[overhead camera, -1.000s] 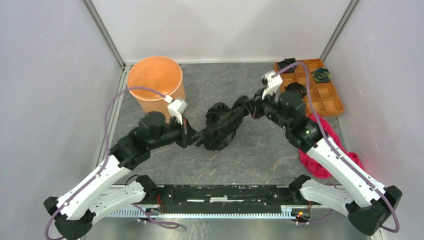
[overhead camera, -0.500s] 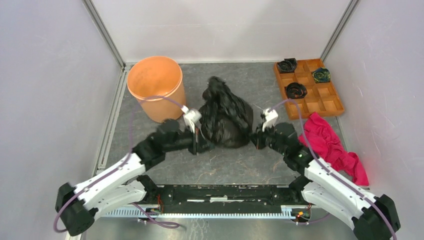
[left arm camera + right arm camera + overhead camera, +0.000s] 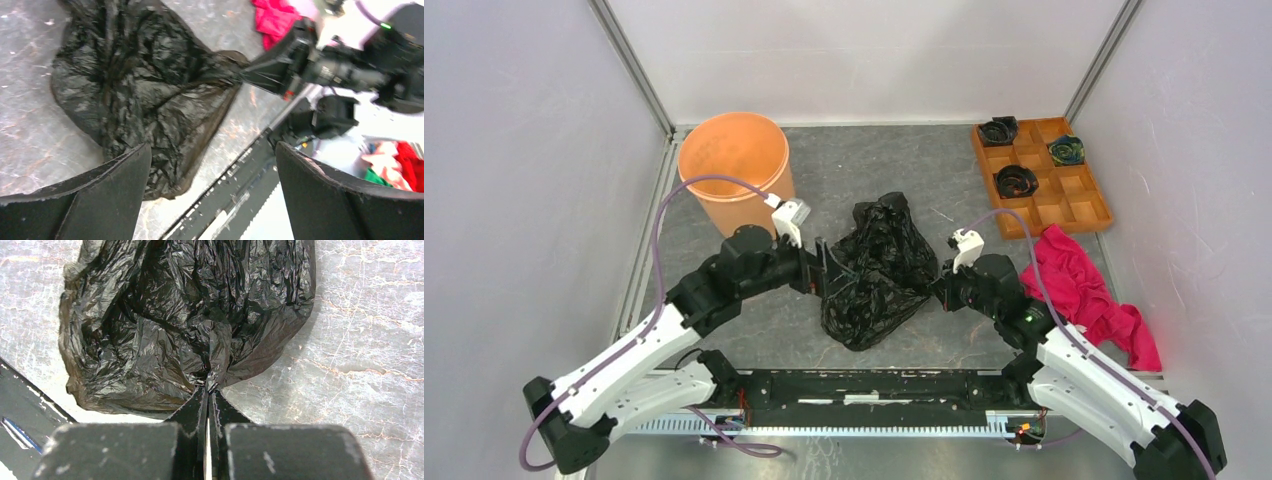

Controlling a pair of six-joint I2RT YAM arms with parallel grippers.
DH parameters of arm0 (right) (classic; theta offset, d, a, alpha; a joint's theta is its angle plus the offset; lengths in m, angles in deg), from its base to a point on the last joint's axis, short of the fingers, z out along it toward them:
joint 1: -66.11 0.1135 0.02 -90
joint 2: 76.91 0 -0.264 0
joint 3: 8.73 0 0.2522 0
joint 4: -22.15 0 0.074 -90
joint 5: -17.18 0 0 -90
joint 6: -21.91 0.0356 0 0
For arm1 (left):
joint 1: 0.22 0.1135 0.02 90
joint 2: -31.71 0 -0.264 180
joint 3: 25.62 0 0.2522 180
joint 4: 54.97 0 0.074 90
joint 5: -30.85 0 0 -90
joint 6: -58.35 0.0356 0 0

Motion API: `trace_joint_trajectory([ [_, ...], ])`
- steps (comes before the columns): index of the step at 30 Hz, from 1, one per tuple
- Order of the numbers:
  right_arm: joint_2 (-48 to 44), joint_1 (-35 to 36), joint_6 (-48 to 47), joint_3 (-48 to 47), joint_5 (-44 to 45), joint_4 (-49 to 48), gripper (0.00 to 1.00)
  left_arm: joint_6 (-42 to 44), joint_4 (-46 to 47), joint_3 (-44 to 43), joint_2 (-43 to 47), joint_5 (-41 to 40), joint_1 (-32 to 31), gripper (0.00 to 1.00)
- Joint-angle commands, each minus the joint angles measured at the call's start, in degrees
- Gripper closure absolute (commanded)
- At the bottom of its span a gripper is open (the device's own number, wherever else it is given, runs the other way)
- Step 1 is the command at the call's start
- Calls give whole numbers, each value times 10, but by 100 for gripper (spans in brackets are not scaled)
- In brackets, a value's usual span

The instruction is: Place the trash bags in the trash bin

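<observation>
While right end effector (image 3: 208,388) pinches crinkled black trash bags (image 3: 165,315), left end effector (image 3: 212,150) gapes.

No writing, label, brand, number or sign can be read in any of the views. The trash bin (image 3: 736,214) shows a plain orange wall and the trash bags (image 3: 879,275) only crinkled black film (the small pale marks along the base rail (image 3: 864,400) between the arms are too fine to make out).
</observation>
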Motion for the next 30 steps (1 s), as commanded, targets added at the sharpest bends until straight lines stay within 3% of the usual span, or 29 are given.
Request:
trace_joint_trajectory([
  [1, -35, -1, 12, 2, 0, -5, 99, 5, -2, -28, -102, -96, -1, 0],
  [10, -96, -1, 37, 18, 21, 5, 98, 72, 19, -122, -340, -154, -1, 1],
  [18, -114, -1, 50, 37, 25, 9, 98, 72, 35, -174, -429, -231, -1, 18],
  [23, -112, -1, 52, 54, 26, -5, 95, 77, 31, -212, -482, -235, -1, 43],
  [25, -108, -1, 48, 52, 38, -10, 94, 82, 17, -234, -501, -231, 0, 67],
  [27, -95, -1, 40, 46, 83, -13, 92, 86, 5, -253, -503, -232, 0, 81],
  [30, -34, -1, 37, 25, 190, -29, 90, 101, -40, -307, -504, -247, 1, 93],
])
